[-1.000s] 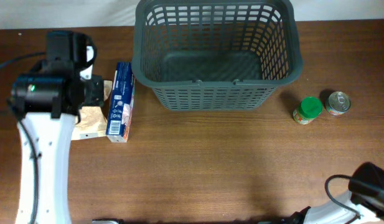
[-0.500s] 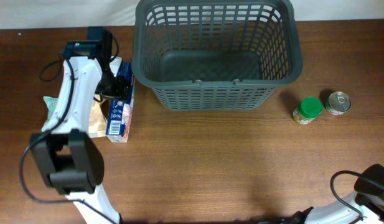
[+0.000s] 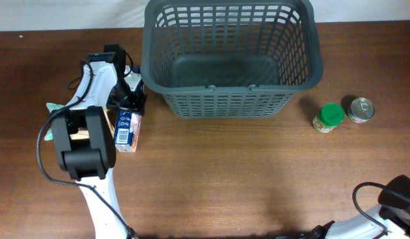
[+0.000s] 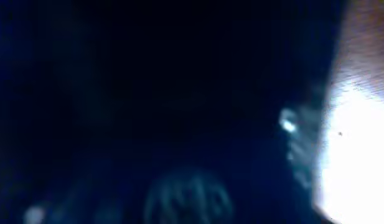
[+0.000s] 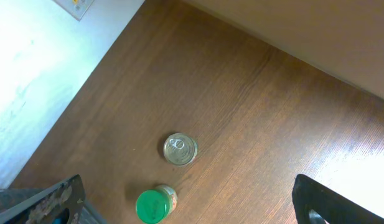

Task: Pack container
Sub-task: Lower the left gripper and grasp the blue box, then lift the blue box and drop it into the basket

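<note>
The container, a large dark grey lattice basket, stands empty at the back middle of the table. A blue carton lies left of it. My left gripper is down over the carton's far end; its fingers are hidden there. The left wrist view is dark blurred blue, pressed close to the carton. A green-lidded jar and a tin can stand right of the basket. My right gripper hangs open above the table near them, holding nothing.
A tan paper packet lies under my left arm, left of the carton. My right arm shows only at the front right corner. The basket's folded handles rest on its near rim.
My left arm has swung right and forward, bringing its gripper from beside the carton onto the carton's far end. The carton, jar and can have not shifted. The right arm stays put.
</note>
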Tool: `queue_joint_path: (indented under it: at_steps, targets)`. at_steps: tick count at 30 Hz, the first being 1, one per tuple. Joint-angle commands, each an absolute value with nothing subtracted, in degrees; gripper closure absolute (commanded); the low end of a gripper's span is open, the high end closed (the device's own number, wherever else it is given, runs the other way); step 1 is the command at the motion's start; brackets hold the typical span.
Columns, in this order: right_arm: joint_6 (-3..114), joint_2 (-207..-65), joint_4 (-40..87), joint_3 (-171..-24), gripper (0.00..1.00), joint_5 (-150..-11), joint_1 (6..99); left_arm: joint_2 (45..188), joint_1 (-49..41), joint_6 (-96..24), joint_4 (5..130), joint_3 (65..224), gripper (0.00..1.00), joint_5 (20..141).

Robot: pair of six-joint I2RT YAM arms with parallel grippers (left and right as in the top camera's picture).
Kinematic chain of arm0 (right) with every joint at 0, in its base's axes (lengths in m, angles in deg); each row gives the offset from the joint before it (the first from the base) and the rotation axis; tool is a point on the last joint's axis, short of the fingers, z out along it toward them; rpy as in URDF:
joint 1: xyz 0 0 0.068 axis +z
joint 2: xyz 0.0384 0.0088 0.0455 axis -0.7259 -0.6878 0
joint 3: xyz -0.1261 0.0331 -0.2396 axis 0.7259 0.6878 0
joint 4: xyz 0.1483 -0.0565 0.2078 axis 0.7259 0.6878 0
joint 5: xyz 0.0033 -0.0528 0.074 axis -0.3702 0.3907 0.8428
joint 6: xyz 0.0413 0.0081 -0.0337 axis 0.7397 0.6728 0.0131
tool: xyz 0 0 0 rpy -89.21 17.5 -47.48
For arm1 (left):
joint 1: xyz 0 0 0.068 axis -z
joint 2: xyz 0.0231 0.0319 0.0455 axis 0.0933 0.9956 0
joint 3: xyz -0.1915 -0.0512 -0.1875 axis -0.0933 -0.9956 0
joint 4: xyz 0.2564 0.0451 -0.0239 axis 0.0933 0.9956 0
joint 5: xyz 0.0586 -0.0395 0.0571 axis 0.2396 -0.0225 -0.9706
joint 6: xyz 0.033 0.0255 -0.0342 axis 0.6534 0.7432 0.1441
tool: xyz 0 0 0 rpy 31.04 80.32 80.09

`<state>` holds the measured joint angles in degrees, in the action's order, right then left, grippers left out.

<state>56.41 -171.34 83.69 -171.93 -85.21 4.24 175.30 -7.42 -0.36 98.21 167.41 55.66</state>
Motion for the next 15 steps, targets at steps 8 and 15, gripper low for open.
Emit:
queue_joint_path:
  at_steps: [8,15]
  targets:
    - [56.8,-171.5,83.7,-171.9,0.01,-86.1,4.1,177.0,-7.8,0.3,101.6,171.9,0.98,52.7]
    - [56.8,-171.5,83.7,-171.9,0.01,-86.1,4.1,175.0,-7.8,-0.5,114.7,209.9,0.98,51.4]
